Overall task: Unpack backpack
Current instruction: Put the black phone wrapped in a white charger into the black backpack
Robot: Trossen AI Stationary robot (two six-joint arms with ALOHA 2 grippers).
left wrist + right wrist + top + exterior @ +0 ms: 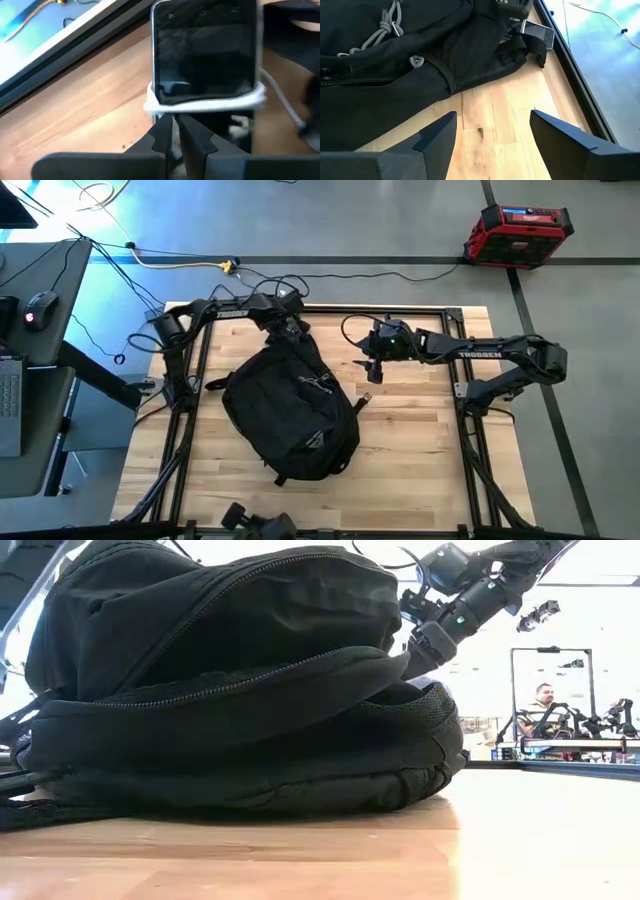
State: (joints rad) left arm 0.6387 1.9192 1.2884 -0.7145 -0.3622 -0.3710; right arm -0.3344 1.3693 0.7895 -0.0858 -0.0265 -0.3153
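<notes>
The black backpack lies on its side in the middle of the wooden table and fills the low view. Its grey zipper pulls lie on top. At its far end a flat dark device with a white cord around it lies on the wood, also seen in the right wrist view. My left gripper hangs over that spot, its fingers shut. My right gripper stands open above bare wood to the right of the backpack. My left gripper's shut fingers slant down at the device's edge where the white cord crosses it. Whether the tips touch the cord or the device, I cannot tell.
Black frame rails run round the table. A red case stands on the floor beyond the far right corner. A desk with a mouse is at the left. Bare wood lies right of the backpack. A person sits in the room beyond.
</notes>
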